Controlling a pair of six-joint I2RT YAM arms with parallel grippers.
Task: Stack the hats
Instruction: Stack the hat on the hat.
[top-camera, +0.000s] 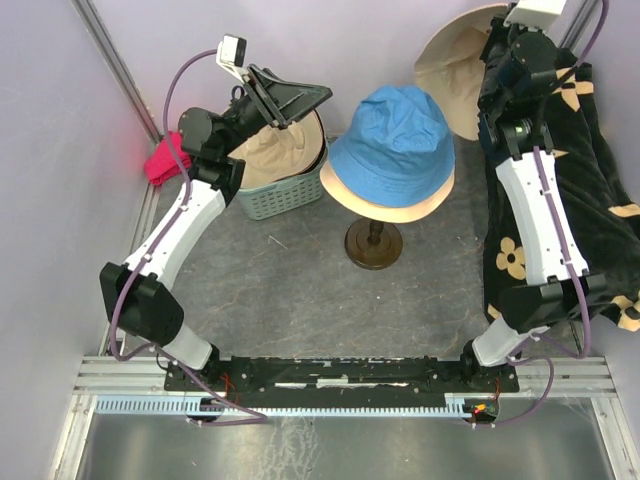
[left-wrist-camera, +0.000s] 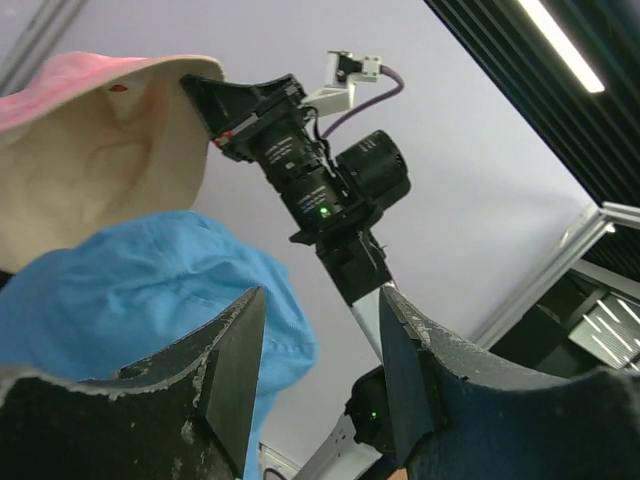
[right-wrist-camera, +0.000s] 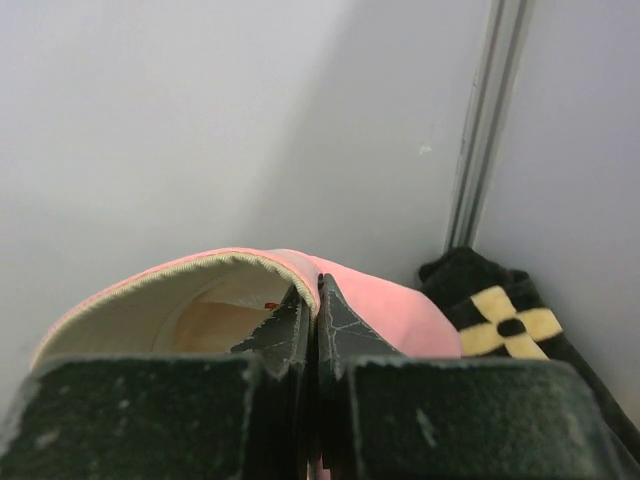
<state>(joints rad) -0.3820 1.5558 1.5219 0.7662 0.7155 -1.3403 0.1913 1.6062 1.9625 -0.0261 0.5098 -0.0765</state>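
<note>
A blue hat (top-camera: 398, 135) sits on top of a cream hat (top-camera: 385, 205) on a dark stand (top-camera: 373, 245) at the middle. A tan hat (top-camera: 270, 152) lies in the green basket (top-camera: 285, 197). My left gripper (top-camera: 298, 100) is open and empty, raised above the basket and pointing right; its wrist view (left-wrist-camera: 320, 350) looks up at the blue hat (left-wrist-camera: 150, 290). My right gripper (top-camera: 492, 48) is shut on the brim of a pink hat with cream lining (top-camera: 455, 70), held up at the back right. The pinch (right-wrist-camera: 316, 295) on the pink hat (right-wrist-camera: 390, 310) shows in the right wrist view.
A large black cloth with beige flowers (top-camera: 590, 190) hangs along the right side, under the right arm. A small magenta cloth (top-camera: 163, 160) lies at the left wall. Purple walls and metal posts close in the back corners.
</note>
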